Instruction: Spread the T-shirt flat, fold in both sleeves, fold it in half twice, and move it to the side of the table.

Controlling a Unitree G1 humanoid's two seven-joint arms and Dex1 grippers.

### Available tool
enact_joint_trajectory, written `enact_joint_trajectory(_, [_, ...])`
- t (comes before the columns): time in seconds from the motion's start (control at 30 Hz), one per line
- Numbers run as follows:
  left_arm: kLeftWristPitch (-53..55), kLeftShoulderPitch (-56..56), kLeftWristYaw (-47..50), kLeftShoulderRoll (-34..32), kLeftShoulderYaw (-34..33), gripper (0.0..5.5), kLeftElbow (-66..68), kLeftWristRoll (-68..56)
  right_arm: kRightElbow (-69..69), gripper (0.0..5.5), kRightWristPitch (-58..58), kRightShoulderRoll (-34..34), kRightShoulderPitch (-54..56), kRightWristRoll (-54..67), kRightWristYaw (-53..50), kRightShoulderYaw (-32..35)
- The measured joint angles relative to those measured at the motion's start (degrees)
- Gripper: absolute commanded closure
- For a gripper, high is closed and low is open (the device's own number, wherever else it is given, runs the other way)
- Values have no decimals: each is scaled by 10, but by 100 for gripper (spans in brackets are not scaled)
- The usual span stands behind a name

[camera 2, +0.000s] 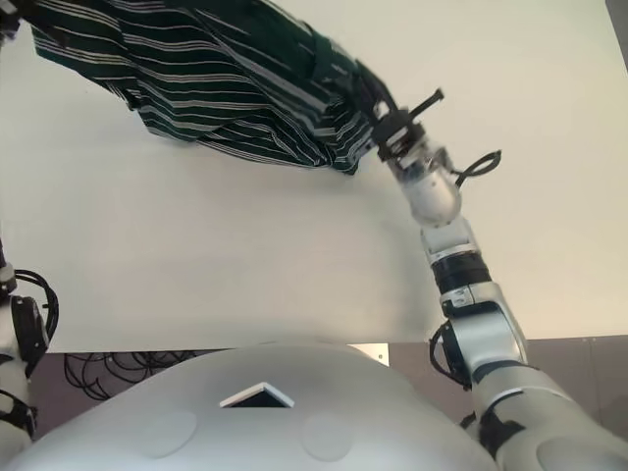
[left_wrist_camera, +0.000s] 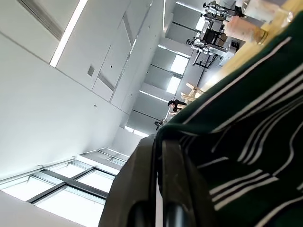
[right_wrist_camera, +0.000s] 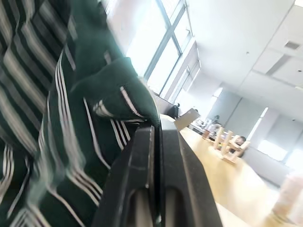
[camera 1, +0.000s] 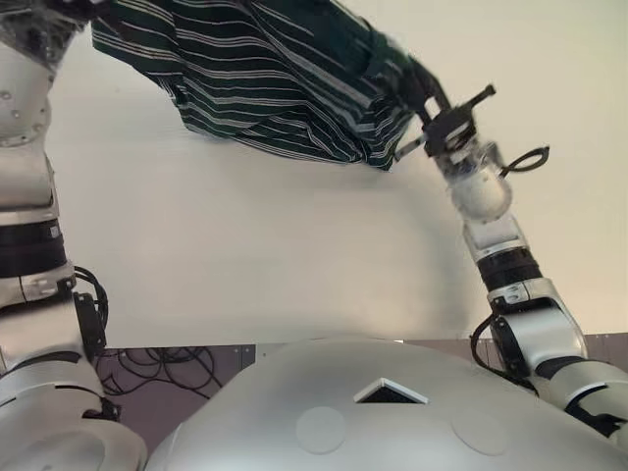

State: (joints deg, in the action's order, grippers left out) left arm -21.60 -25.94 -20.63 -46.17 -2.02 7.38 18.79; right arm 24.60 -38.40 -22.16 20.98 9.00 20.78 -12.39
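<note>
Over the counter [camera 1: 245, 245], the striped T-shirt [camera 1: 275, 78] hangs bunched between both arms, its top edge cut off. Wrist views show the left gripper [left_wrist_camera: 158, 142] and right gripper [right_wrist_camera: 156, 125] each pinching its cloth.

Room to pass lies over the broad white table [camera 1: 245, 265], from its near edge up to the shirt [camera 1: 285, 78]. The shirt hangs like a curtain across the far part, strung between the left gripper [left_wrist_camera: 158, 139] and right gripper [camera 1: 414, 90], both clamped on its cloth. Its sagging folds hang low over the tabletop, narrowing the gap beneath; contact cannot be told.
</note>
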Motion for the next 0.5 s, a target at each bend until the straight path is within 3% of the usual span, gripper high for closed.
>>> enact_joint_trajectory(0.1, [-85,-99,20,-7,54,550,130,64,14,546,100,-30,115,76,98,46])
enact_joint_trajectory(0.2, [-144,-207,53,-6,107,550,255,127,119,546,156,-37,252,86,146,80])
enact_joint_trajectory(0.5, [-186,-468,168,33,215,550,527,250,405,546,167,-58,515,-29,143,96])
